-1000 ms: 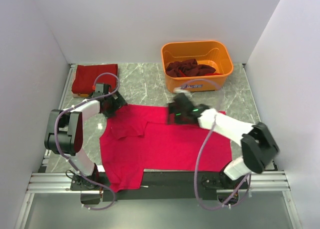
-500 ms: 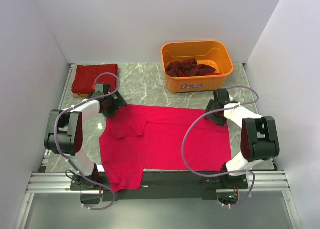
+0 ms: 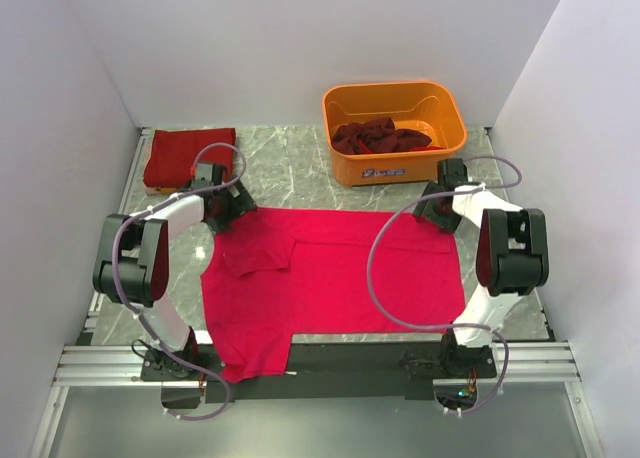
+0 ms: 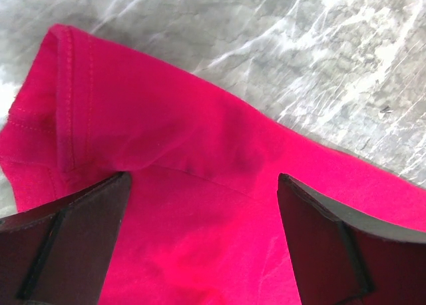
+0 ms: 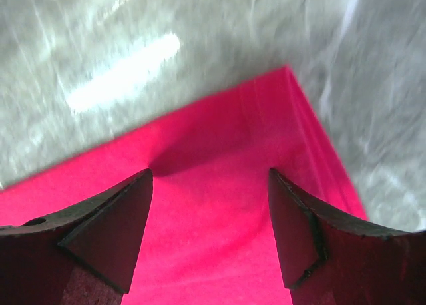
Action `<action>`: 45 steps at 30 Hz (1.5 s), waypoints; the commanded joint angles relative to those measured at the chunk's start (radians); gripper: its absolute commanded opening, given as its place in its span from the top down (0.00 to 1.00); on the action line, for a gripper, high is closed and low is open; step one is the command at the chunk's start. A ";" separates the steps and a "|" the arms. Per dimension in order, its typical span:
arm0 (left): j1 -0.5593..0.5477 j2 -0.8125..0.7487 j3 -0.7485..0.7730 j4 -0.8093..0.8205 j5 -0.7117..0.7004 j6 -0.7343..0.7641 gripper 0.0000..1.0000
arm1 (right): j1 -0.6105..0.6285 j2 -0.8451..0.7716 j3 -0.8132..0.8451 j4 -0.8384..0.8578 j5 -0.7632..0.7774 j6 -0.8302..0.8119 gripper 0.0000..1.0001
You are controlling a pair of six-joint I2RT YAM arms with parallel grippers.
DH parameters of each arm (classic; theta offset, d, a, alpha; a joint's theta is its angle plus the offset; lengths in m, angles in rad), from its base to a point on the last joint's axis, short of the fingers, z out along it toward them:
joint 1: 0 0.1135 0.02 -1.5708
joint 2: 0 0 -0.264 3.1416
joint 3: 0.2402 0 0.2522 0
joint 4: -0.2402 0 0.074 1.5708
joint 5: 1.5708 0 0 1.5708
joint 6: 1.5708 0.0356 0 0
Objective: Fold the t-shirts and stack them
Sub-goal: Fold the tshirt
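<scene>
The grey marbled desk [image 3: 290, 168] carries everything. Most of its middle is covered by the bright pink-red t-shirt [image 3: 340, 278], spread out flat between the two arms. A flap of cloth is turned in on its left half, and its near-left part reaches past the desk's front edge.

At the far right stands the orange plastic tub [image 3: 400, 164], just beyond the spread shirt's far edge. In the far left corner lies a folded scarlet t-shirt [image 3: 190, 156], apart from the spread one. Inside the tub sits a crumpled heap of dark maroon t-shirts [image 3: 375, 135].

The left tool [image 3: 228, 210] is at the pink-red shirt's far-left corner. In its wrist view [image 4: 203, 182] the jaws stand wide apart over a stitched hem, grasping nothing.

The right tool [image 3: 435, 210] is at the shirt's far-right corner. In its wrist view [image 5: 210, 174] the jaws are likewise spread, released, with the cloth's corner and bare desk showing between them. Whether either tool's fingertips touch the cloth cannot be told.
</scene>
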State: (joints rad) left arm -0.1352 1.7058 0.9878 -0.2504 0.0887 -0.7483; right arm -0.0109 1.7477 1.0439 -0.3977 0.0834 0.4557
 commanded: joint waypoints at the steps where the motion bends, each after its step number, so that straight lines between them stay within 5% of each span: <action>1: -0.020 0.066 0.047 -0.061 -0.043 0.032 0.01 | -0.032 0.077 0.079 -0.015 -0.013 -0.046 0.24; 28: -0.026 0.244 0.293 -0.098 -0.081 0.086 0.01 | -0.112 0.250 0.306 0.068 -0.105 -0.120 0.25; 35: -0.026 0.249 0.430 -0.181 -0.109 0.118 0.00 | -0.112 0.178 0.314 0.057 -0.091 -0.109 0.25; 45: -0.099 -0.004 0.266 -0.233 -0.145 0.027 0.01 | -0.110 -0.110 0.165 0.030 -0.068 -0.060 0.24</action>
State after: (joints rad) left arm -0.1909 1.8381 1.3064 -0.4397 -0.0231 -0.6807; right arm -0.1162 1.7882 1.2587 -0.3916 -0.0048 0.3775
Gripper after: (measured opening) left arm 0.994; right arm 0.756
